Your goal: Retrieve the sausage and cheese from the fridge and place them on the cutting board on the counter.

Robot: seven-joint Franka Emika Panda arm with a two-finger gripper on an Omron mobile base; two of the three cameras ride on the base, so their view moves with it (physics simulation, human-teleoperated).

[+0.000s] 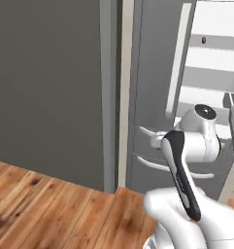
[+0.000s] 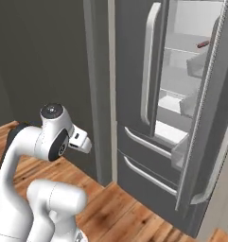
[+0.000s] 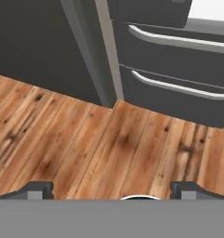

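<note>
We stand before the fridge [image 2: 134, 94] with its right door swung open and pale shelves showing inside. On an upper shelf, far back, a short reddish-brown rod that we take for the sausage [image 2: 203, 44] lies near the open door's edge. We cannot make out the cheese anywhere on the shelves from here, and the cutting board and counter lie outside these pictures.

The claw [image 3: 111, 194] is empty, its two dark tips spread wide at the bottom of the hand view, and it points down at the wooden floor [image 3: 85, 148] in front of the two lower drawers [image 3: 178, 69].

The risks, as we judge them, come from the reach. The arm is folded low and the sausage sits high, so the elbow could strike the open door or the shut left door's long handle [image 2: 148, 61] on the way up. The gap between the doors looks narrow from the right base view, which may crowd the wrist. A thin rod may also roll from wide-set tips if we close off-centre.
</note>
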